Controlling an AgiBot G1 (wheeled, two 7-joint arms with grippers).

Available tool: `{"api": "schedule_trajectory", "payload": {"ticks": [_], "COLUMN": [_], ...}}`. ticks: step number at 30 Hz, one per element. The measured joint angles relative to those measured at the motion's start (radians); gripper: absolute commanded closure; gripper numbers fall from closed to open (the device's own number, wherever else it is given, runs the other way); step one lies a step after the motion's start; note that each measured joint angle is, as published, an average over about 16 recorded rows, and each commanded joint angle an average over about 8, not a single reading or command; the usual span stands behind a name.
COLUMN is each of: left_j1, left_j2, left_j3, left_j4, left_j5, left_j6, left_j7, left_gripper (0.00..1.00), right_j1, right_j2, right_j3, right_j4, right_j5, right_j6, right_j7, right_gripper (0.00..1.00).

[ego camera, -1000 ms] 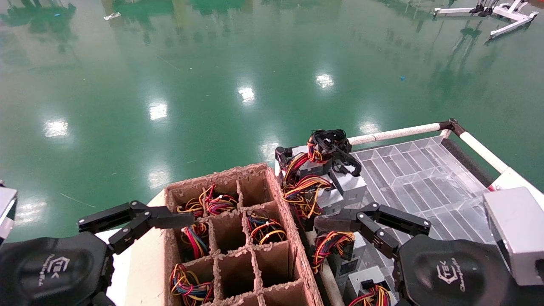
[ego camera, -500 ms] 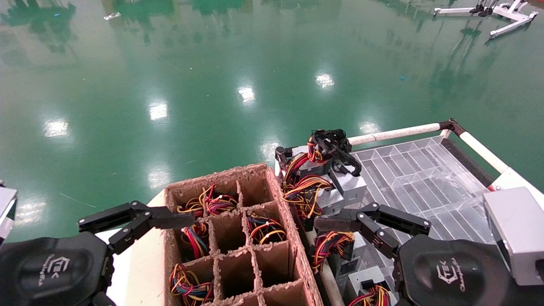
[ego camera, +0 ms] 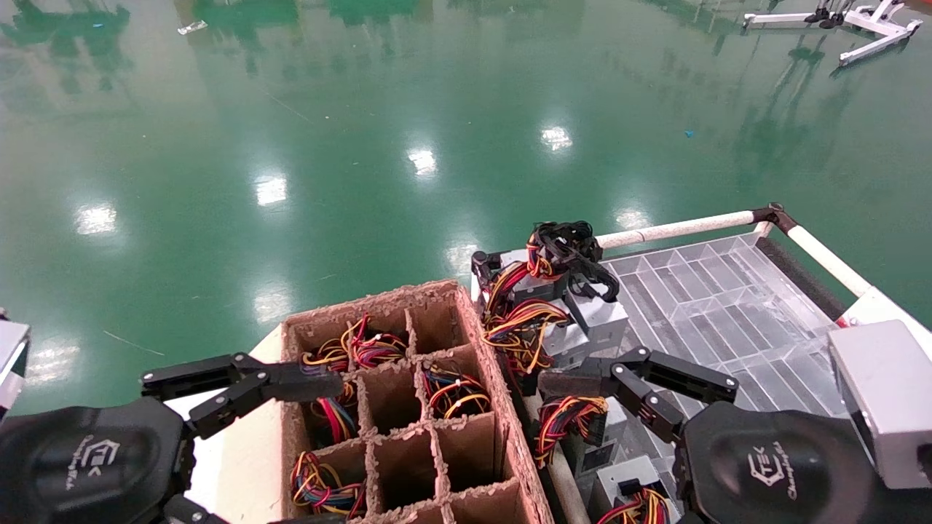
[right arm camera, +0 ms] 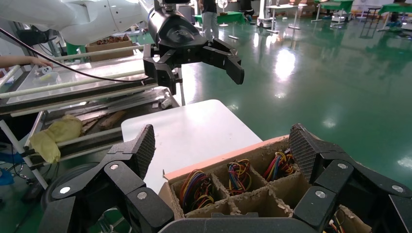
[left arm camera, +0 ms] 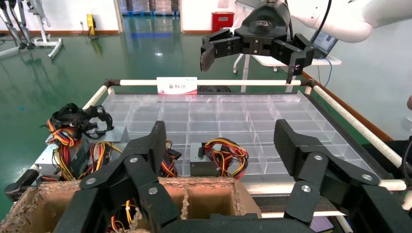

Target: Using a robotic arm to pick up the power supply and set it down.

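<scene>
The power supply [ego camera: 598,313], a silver-grey box with a black wire loop [ego camera: 571,246] and loose coloured wires, lies on a pile at the far left of the clear tray [ego camera: 721,306]. It also shows in the left wrist view, as the power supply [left arm camera: 111,134]. My right gripper [ego camera: 575,380] hangs open just nearer than that pile, empty, with its pads [right arm camera: 145,145] wide apart. My left gripper [ego camera: 309,382] is open and empty over the far-left cells of the cardboard box [ego camera: 477,342].
The box's cells hold coloured wire bundles [ego camera: 451,389]. More grey boxes with wires [ego camera: 571,418] lie under the right gripper, and one [left arm camera: 204,158] sits against the box wall. White rails [ego camera: 677,227] frame the tray. Green floor lies beyond.
My left gripper has closed slightly, staying in place over the box's cells. The right gripper and the power supplies have not moved.
</scene>
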Motion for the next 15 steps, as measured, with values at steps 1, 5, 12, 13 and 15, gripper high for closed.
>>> {"api": "schedule_trajectory", "payload": {"ticks": [1,5,12,13,15], "left_j1": [0.000,0.000,0.000,0.000,0.000], "left_j2": [0.000,0.000,0.000,0.000,0.000], "left_j3": [0.000,0.000,0.000,0.000,0.000], "left_j4": [0.000,0.000,0.000,0.000,0.000], "left_j5": [0.000,0.000,0.000,0.000,0.000], "left_j6": [0.000,0.000,0.000,0.000,0.000], "left_j7": [0.000,0.000,0.000,0.000,0.000], "left_gripper": [1.00,1.00,1.00,1.00,1.00], "right_j1": [0.001,0.010,0.071,0.086,0.118], "right_j2": [0.000,-0.003,-0.018,-0.022,-0.034], "right_j3": [0.000,-0.002,-0.027,-0.033,-0.048], "right_j4": [0.000,-0.008,-0.042,-0.049,-0.067], "right_j5": [-0.001,-0.014,-0.105,-0.125,-0.171], "right_j6": [0.000,0.007,0.020,0.021,0.024], "right_j7": [-0.001,-0.005,-0.036,-0.043,-0.059], "right_gripper": [0.00,0.00,0.00,0.00,0.00]}}
